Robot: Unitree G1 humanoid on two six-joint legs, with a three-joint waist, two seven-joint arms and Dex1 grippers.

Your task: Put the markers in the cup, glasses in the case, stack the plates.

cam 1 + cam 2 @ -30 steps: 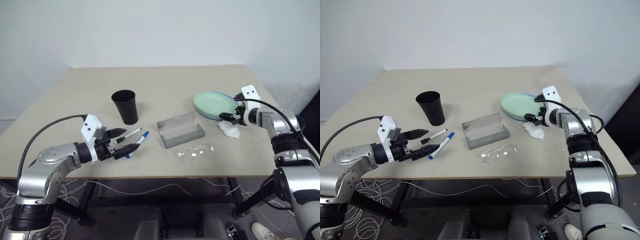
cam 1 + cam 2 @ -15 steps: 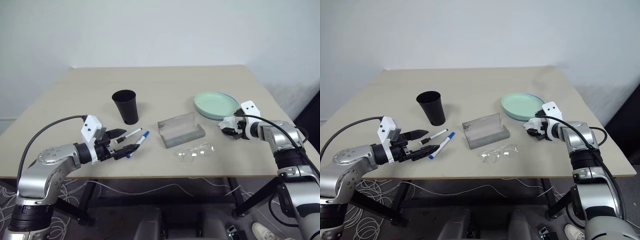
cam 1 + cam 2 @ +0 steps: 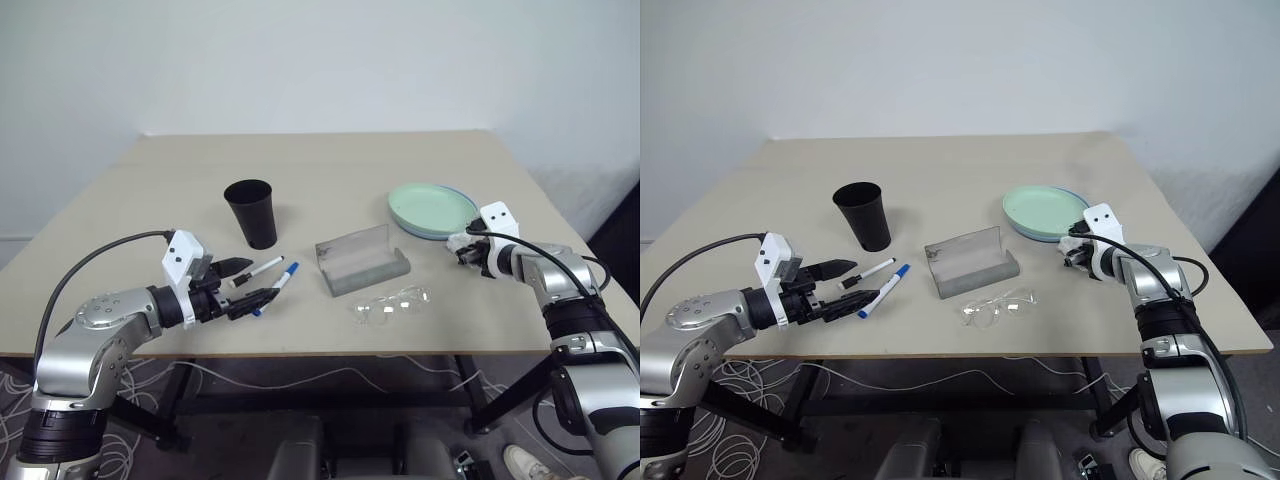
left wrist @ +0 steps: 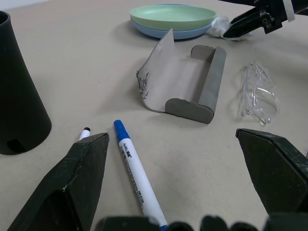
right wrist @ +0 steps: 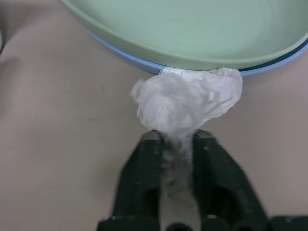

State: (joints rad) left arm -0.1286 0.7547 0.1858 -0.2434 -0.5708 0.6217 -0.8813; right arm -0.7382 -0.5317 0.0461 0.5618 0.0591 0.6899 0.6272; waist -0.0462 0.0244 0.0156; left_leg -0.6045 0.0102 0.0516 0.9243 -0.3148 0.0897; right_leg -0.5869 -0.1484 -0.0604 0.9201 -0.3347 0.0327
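White tissue [image 5: 185, 103] in right end effector [image 5: 175, 144]

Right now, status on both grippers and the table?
Left gripper open over blue-capped marker. Right gripper shut on tissue beside stacked plates. Markers out of cup, glasses outside open case.

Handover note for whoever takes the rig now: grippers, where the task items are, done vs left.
Left gripper: open, hovering over the two markers, holding nothing.
Right gripper: shut on the tissue, which lies against the plates' rim.
Markers: black-capped marker and blue-capped marker lie on the table in front of the cup.
Glasses lie on the table just in front of the case, whose lid is open.
Plates: mint green plate sits on the light blue plate.
Done: plates stacked.
Left: both markers into the cup, glasses into the case.
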